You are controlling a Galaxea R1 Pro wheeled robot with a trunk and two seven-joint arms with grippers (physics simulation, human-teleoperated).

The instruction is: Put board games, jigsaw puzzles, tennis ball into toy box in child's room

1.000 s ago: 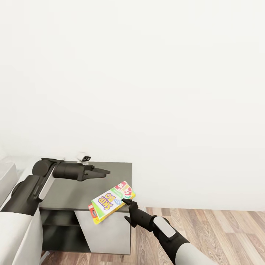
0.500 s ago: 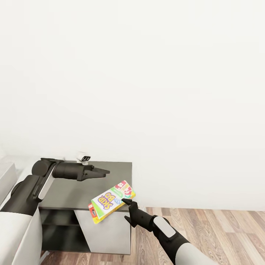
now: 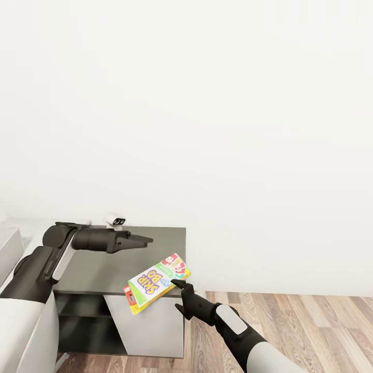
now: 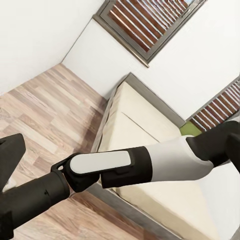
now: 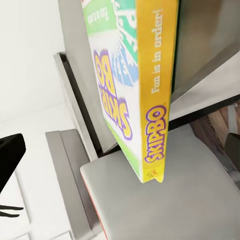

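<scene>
Domestic interior, a bedroom in a home, rendered in simulation.

Walls: plain white wall (image 3: 217, 114), unadorned across the far side.
Floor: wood-plank floor (image 3: 290, 326), warm brown, with a white skirting line where it meets the wall.
Furniture: low dark-grey desk wing (image 3: 129, 256) at near left, set against the wall, with an open shelf beneath. A bed (image 4: 150, 145) with a plain beige mattress in a low grey frame, standing on the planks.
Openings: grey-framed windows (image 4: 145, 22) with slatted blinds, on the wall beyond the bed.
</scene>
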